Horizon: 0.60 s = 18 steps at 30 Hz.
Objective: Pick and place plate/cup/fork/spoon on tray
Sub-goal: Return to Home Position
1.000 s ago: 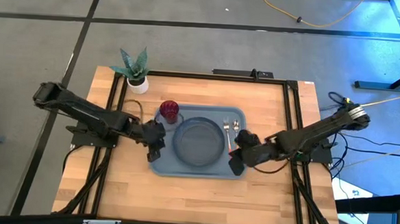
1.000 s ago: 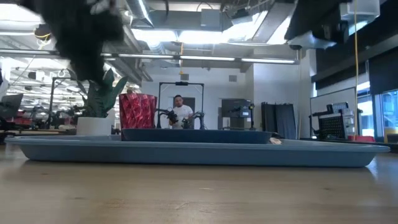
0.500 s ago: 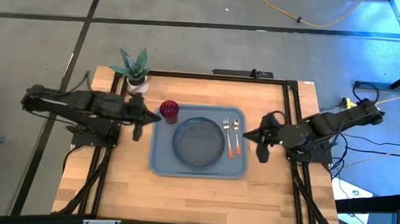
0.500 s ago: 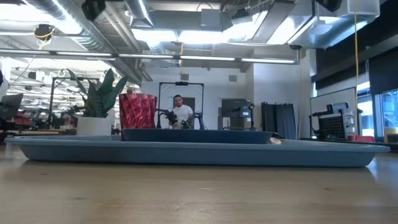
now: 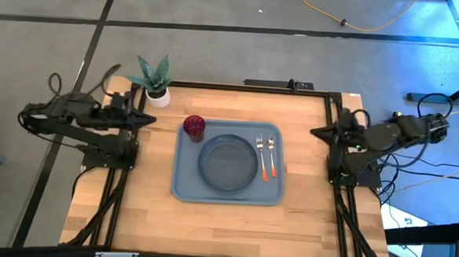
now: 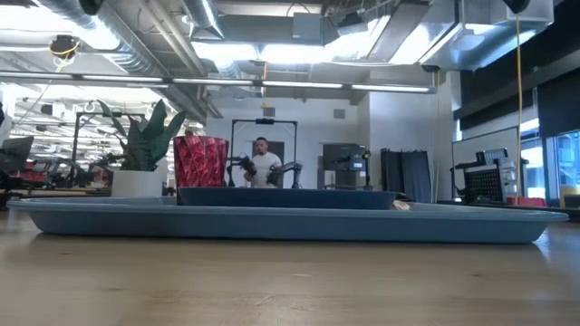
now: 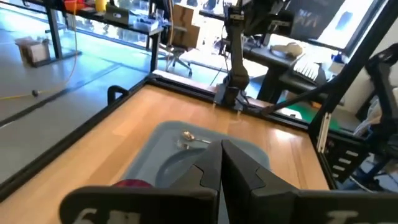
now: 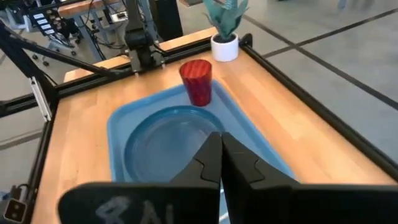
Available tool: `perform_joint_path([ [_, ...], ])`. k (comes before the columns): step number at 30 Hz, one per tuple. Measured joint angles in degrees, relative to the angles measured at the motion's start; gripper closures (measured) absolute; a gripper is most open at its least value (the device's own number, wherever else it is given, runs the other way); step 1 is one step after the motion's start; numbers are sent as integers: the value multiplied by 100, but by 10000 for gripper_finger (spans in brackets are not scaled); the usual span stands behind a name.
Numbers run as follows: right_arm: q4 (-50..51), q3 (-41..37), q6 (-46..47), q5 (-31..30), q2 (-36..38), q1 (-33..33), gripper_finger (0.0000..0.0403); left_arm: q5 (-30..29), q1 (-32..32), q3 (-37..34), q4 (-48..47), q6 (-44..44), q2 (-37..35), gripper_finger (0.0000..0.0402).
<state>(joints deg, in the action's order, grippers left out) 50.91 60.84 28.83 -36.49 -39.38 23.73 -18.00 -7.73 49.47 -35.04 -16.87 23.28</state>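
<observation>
The tray lies in the middle of the table, with its long sides across the table; the plate sits on it, a little toward the left side of the tray. The cup stands upright on the far left corner of the tray, just beside the plate but not on it. The fork and the spoon lie side by side on the right part of the tray, near the plate's right edge; the fork is the one closer to the plate; their silver heads point to the far side and their orange handles to the near side.

The left gripper is at the left edge of the table, near the plant pot and well apart from the tray; in the left wrist view its fingers are pressed together with nothing between them. The right gripper is at the right edge of the table, also well apart from the tray; in the right wrist view its fingers are closed together and hold nothing.

In the low view the tray fills the width, with the cup and the plant pot behind its left part; far behind, a person is in the room.
</observation>
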Motion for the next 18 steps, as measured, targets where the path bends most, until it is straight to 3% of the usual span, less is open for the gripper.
perform_joint_path([
  [6, 295, -211, -91, -407, 789, 0, 401, -111, 0, -54, -499, -107, -831, 402],
  [15, 277, -1471, 294, -549, 2437, 2, 401, -240, 0, -696, -627, -246, -2210, 402],
  [18, 256, -1837, 430, -551, 3063, 4, 402, -280, 0, -704, -664, -245, -2289, 402],
])
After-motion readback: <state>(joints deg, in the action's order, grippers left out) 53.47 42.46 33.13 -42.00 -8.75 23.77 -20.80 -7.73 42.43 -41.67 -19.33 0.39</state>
